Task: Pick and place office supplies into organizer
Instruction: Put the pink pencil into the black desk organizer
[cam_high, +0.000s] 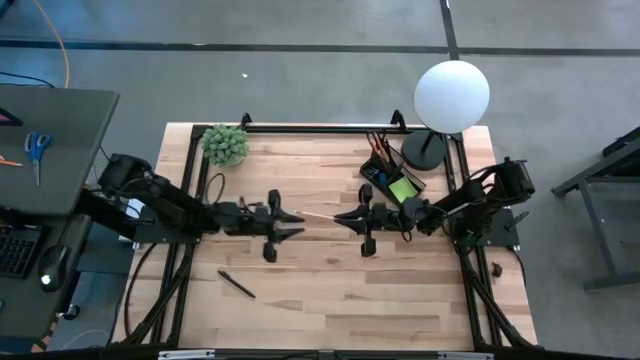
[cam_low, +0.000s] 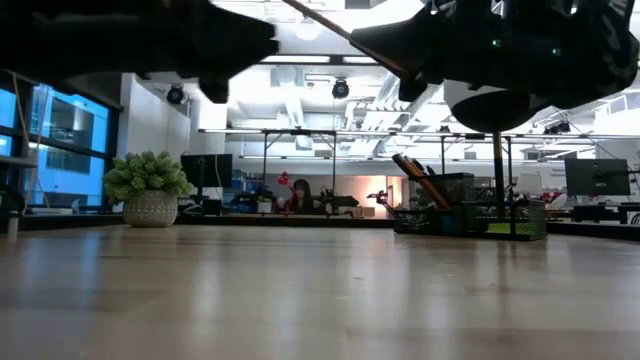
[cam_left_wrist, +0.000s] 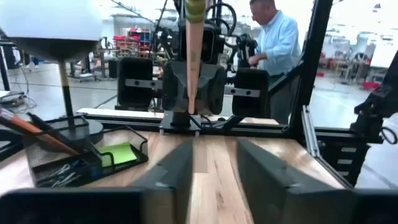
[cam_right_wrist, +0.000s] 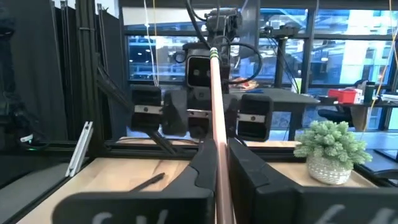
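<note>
Above the middle of the pale wooden worktop, the right pincer is clamping one end of a slim wooden pencil, while the left pincer is moving with fingers parted just below its other end. The small black mesh organizer is sitting beside the white globe lamp, and a black pen is lying near the front.

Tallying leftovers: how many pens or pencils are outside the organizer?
2: a wooden pencil clamped in the right tool above mid-table; a black pen lying on the table, front left. Others may be hidden.
</note>
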